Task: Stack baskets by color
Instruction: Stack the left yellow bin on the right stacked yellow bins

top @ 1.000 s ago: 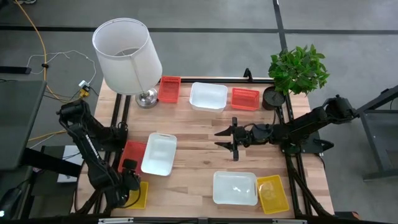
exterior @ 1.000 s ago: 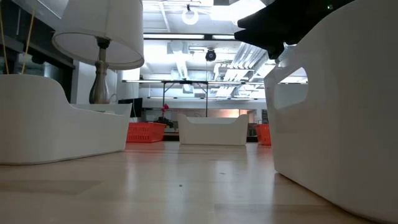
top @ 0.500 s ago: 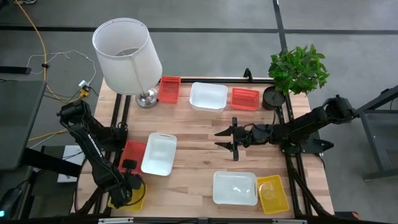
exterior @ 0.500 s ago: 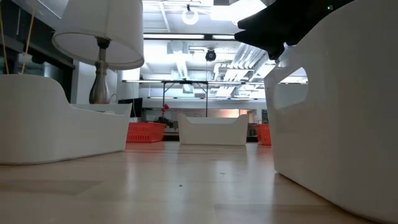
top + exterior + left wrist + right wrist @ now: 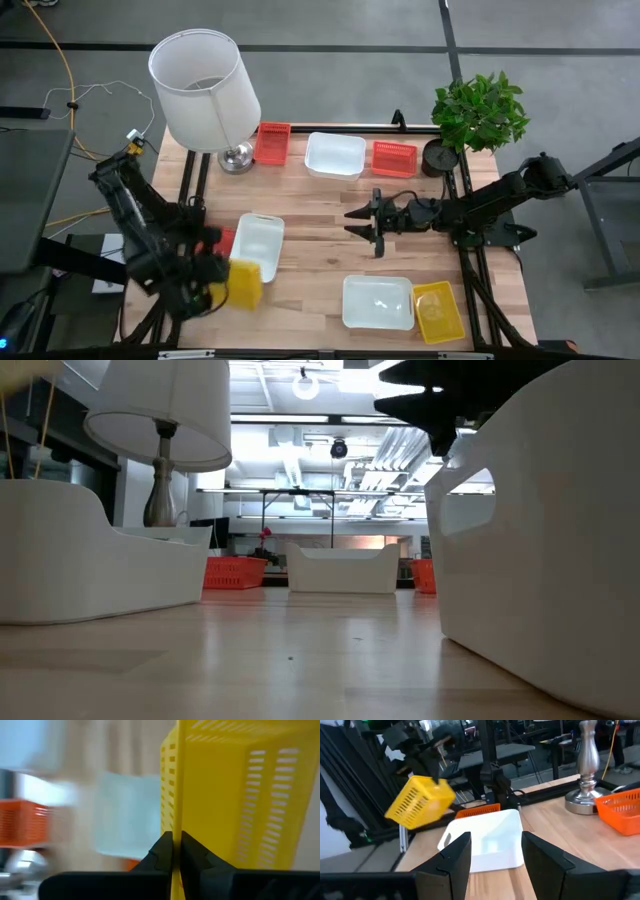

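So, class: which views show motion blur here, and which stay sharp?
High view: the left gripper and its yellow basket smear; the right gripper is crisp. Left wrist view: background streaked, basket mesh sharp. Low view: sharp throughout, bright ceiling lights.

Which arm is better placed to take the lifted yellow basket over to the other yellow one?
Left. The left gripper is already shut on the yellow basket's wall, holding it above the table. The right gripper hangs open and empty mid-table, though nearer the yellow basket at the near right.
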Motion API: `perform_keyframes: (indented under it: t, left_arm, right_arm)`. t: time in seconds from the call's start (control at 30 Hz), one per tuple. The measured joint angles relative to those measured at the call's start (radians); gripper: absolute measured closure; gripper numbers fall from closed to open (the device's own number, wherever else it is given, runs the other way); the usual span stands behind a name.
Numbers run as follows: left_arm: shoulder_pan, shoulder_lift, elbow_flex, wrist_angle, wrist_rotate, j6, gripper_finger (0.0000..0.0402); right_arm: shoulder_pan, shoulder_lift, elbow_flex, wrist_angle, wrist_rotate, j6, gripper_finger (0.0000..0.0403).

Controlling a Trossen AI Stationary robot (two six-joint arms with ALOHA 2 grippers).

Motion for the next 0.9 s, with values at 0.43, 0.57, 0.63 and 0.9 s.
perform_keyframes:
  t: [0.43,0.57,0.63,0.9]
  left_arm:
    - [0.524,0.067,0.002,0.424,-0.392,0.322,0.0401]
    - [0.581,0.122,-0.012,0.531,-0.416,0.354,0.0401]
    - [0.598,0.161,-0.012,0.535,-0.432,0.342,0.0401]
    - [0.632,0.310,-0.014,0.553,-0.568,0.292,0.0401]
  right_arm:
    - [0.081,0.147,0.371,-0.567,0.466,-0.097,0.0242]
    - [0.130,0.197,0.441,-0.632,0.614,-0.140,0.0242]
    - [0.161,0.211,0.467,-0.655,0.690,-0.162,0.0242]
    - [0.261,0.211,0.484,-0.696,0.923,-0.153,0.0242]
